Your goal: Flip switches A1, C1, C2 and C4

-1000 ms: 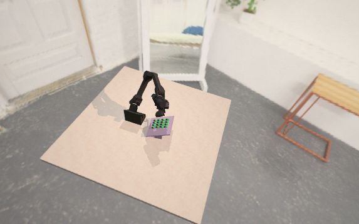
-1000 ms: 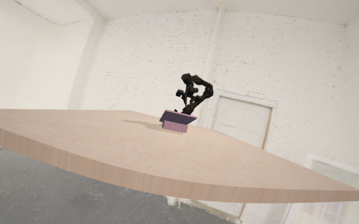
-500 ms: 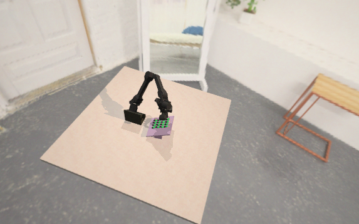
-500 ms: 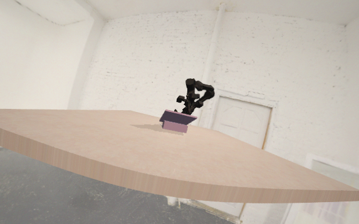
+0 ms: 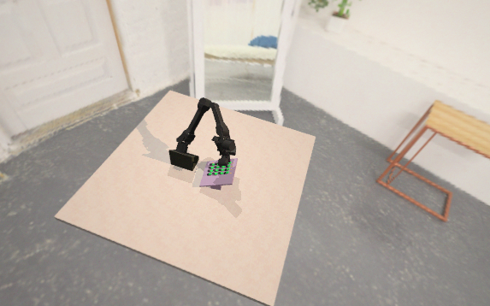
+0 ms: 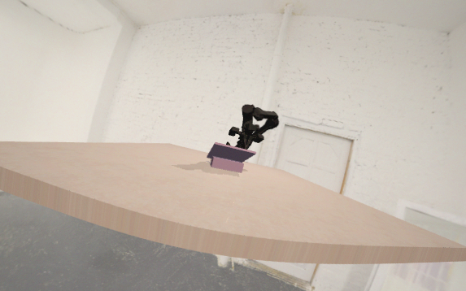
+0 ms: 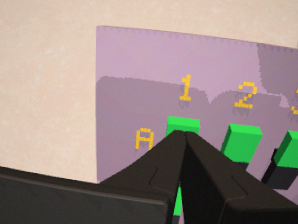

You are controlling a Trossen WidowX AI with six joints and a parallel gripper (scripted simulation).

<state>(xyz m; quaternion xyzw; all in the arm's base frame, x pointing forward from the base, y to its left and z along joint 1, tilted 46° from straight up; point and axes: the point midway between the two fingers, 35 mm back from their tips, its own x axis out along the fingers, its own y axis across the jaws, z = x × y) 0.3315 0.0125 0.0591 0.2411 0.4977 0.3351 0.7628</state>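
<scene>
Wrist: closed pincer [image 7: 181, 137] at A1 switch [image 7: 182, 124]

Beneath the gripper, a pale wooden table top [image 5: 195, 222] spreading wide on every side. Under that, grey mottled floor [image 5: 357, 256]. Beyond the gripper in the top view, a white-framed standing mirror [image 5: 238, 55], reflecting something blue. Far off to one side, a slatted wooden bench [image 5: 473, 132] on an orange metal frame, against a white wall. High up past the mirror, a small potted plant [image 5: 340, 10] on a ledge. Off to the other side, a white panelled door [image 5: 45, 55].
</scene>
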